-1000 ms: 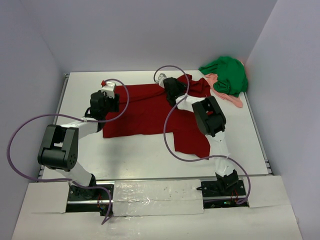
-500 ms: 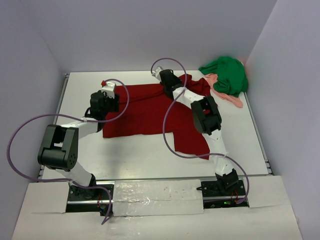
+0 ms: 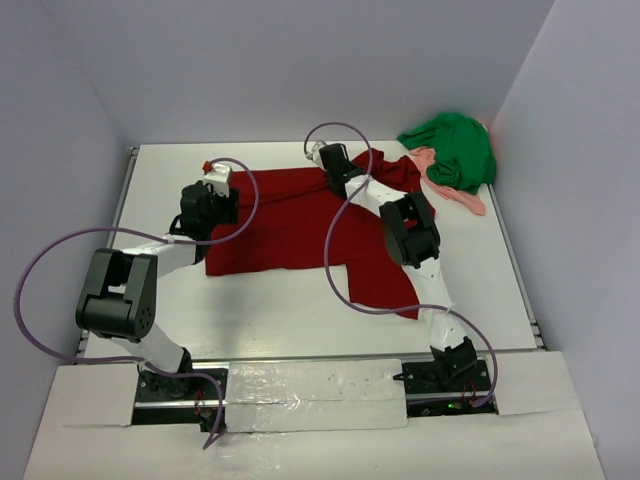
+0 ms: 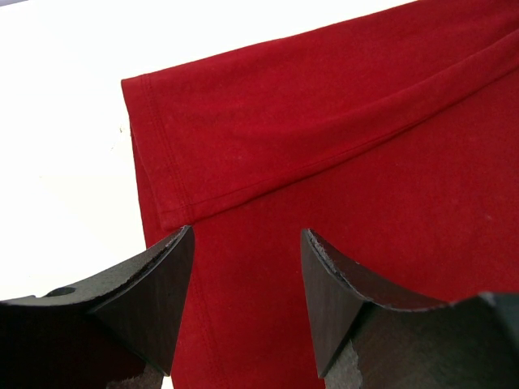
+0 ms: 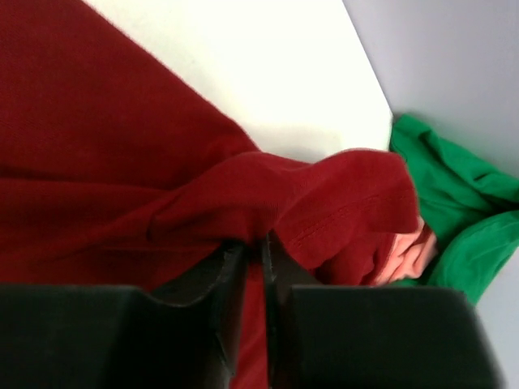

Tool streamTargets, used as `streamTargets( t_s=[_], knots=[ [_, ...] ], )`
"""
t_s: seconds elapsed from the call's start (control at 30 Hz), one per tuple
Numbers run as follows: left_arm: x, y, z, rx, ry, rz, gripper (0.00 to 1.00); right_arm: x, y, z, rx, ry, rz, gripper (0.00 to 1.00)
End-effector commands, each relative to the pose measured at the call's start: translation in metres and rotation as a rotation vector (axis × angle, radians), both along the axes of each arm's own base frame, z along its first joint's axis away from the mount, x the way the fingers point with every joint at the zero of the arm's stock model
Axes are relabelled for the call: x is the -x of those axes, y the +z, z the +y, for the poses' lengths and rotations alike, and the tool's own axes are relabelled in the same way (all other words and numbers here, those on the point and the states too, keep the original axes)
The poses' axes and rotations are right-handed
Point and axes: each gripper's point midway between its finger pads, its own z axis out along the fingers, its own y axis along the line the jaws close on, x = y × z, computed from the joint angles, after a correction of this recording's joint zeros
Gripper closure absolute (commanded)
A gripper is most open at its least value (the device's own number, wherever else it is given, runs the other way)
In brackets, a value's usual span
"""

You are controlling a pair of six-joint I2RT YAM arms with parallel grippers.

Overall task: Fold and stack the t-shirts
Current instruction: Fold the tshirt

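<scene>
Sprawling over the middle of the white surface [image 3: 270, 300], the dark red shirt [image 3: 285, 225] lies mostly flat, with one part trailing toward the near right. Some folds and creases run across it.

Left arm [image 3: 205, 208] reaches over the shirt's left end. Left jaws are released, standing well apart. In the wrist view the dark red shirt [image 4: 324, 162] shows through the gap, its stitched hem corner just ahead and the bare surface [image 4: 57, 121] to the left. Nothing is between those jaws. Cannot tell if the tips touch the cloth.

Right arm [image 3: 410, 230] stretches across the shirt to its far edge, near the back of the surface. Right jaws are clenched almost together, grasping a bunched fold of the dark red shirt [image 5: 97, 146]. The cloth puckers up where they pinch it, and a hemmed edge curls over to the right of the pinch.

Green shirt [image 3: 455, 148] sits crumpled in the far right corner against the wall [image 3: 560, 120]. Pink cloth [image 3: 468, 203] pokes out from under its near side, touching it. In the right wrist view the green shirt [image 5: 454, 203] and pink cloth [image 5: 405, 255] show just past the red fold. The red shirt's right end sits just beside the pink cloth; cannot tell if they touch.
</scene>
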Motion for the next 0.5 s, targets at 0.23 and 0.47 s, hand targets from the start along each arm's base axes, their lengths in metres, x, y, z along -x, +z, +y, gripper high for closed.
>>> streamTargets(
  t_s=[0.23, 0.47],
  knots=[
    [-0.012, 0.02, -0.005, 0.005, -0.013, -0.054, 0.36, -0.005, 0.022, -0.009, 0.008, -0.038, -0.065, 1.0],
    [-0.012, 0.021, -0.005, 0.004, -0.012, -0.055, 0.36, 0.011, 0.041, -0.008, 0.016, -0.031, -0.09, 1.0]
  ],
)
